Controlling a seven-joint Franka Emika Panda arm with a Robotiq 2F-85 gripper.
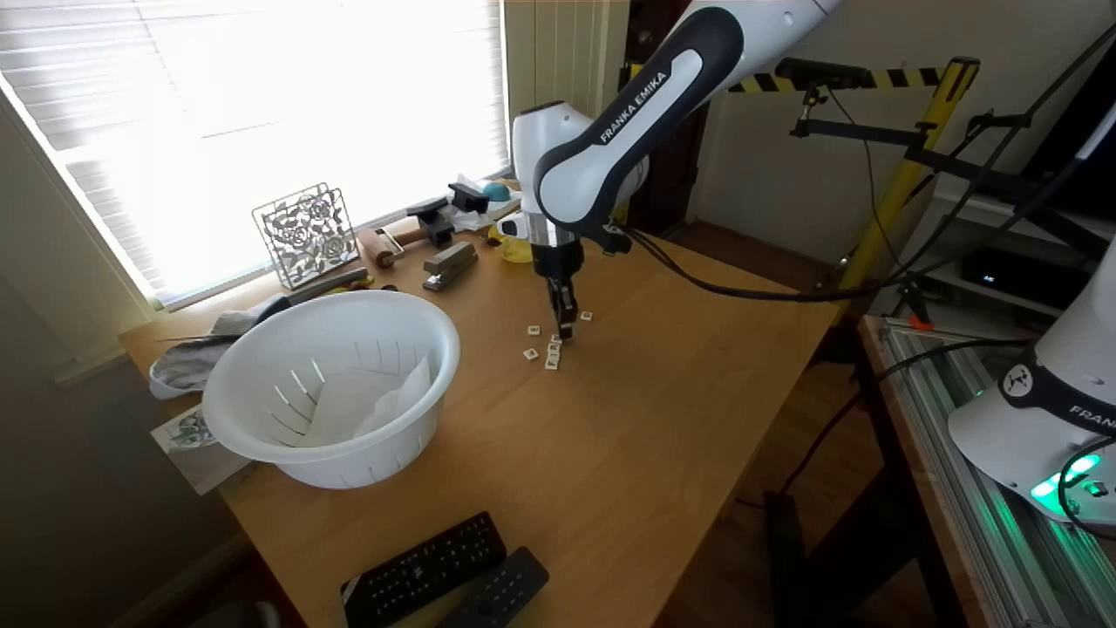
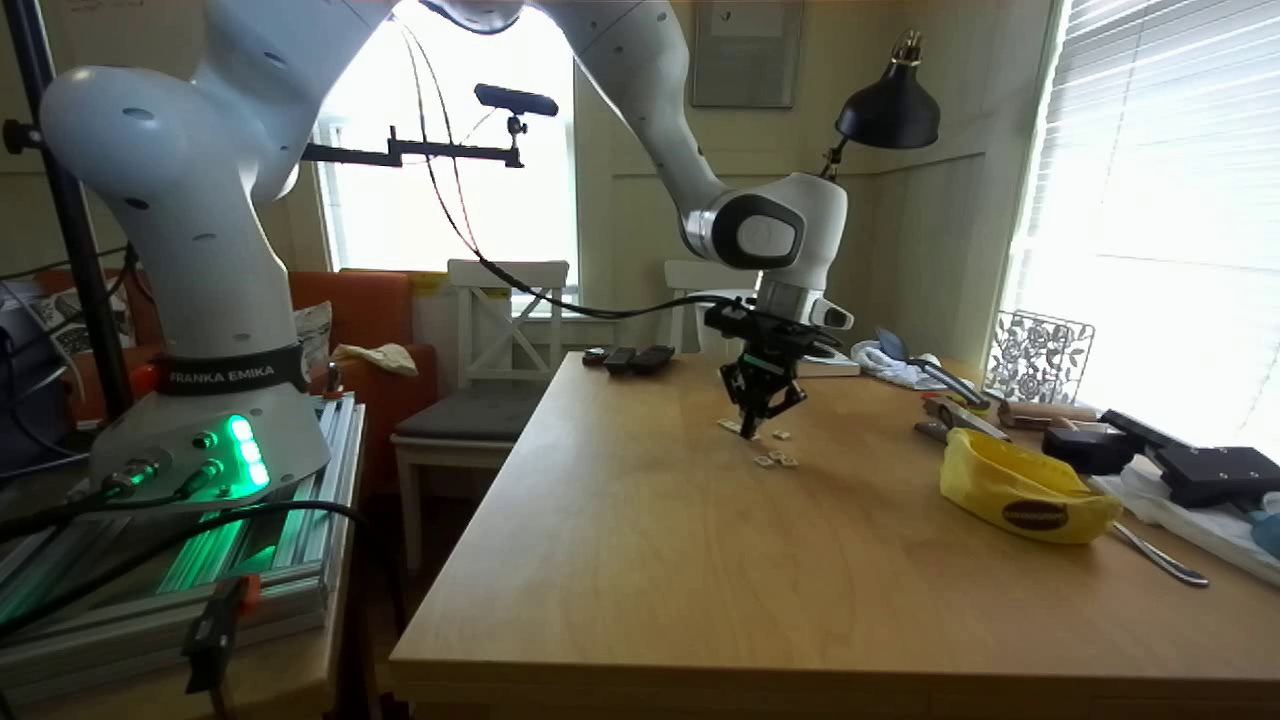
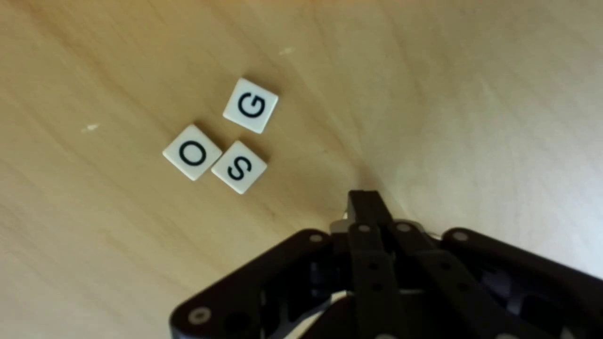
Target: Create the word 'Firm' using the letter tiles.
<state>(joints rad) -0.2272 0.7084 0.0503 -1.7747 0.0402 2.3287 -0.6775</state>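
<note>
The black pincer (image 1: 566, 332) is squeezed together near a short row of letter tiles (image 1: 553, 358). The G tile (image 3: 250, 105), O tile (image 3: 192, 152) and S tile (image 3: 239, 167) lie nearby.

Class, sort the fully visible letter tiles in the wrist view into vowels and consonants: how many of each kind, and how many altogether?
Vowels: 1 (O tile)
Consonants: 2 (G tile, S tile)
Total: 3

Black-lettered white tiles (image 3: 250, 105), black hand (image 3: 370, 202)
</note>
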